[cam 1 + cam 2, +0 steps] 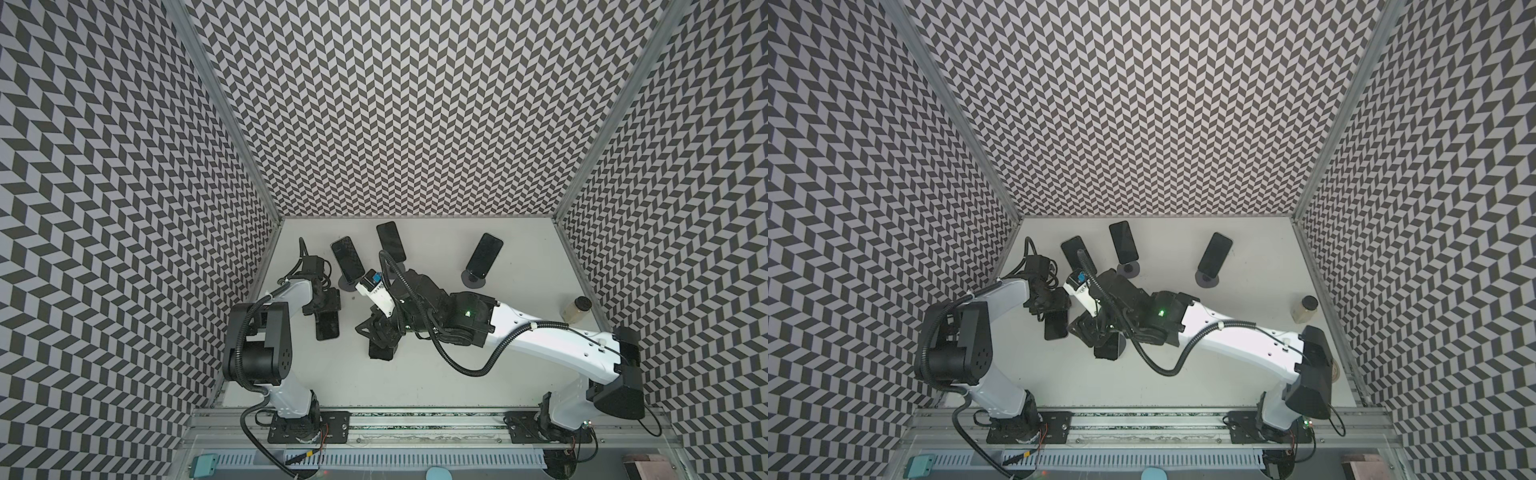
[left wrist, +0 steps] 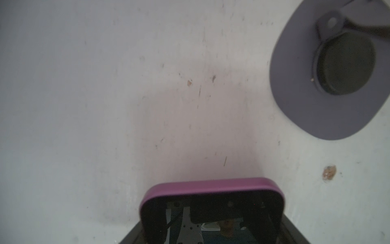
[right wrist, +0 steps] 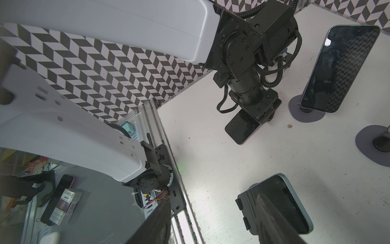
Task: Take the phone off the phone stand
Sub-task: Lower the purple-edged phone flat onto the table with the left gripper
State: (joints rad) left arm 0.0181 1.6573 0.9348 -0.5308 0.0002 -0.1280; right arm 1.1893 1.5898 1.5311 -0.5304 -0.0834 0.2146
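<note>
The left end effector was clamped across the width of the purple-edged phone, a finger on each long side. That phone was off any stand, tilted, with its free end low over the tabletop, near the left side (whether it touched the surface could not be told). Its dark screen mirrored the chevron walls. Just beside it stood another phone's stand, a grey base with a dark round head.

The right end effector had its fingers drawn in, though a strip of tabletop showed between them in the wrist view. One finger lay across the dark face of the blue-edged phone; whether that phone was actually pinched could not be told. In both top views it showed as a short dark end poking out from under the end effector, near the middle of the tabletop and in front of the stands.

Behind the purple-edged phone, another phone leaned on its own grey stand, screen dark and glossy.
</note>
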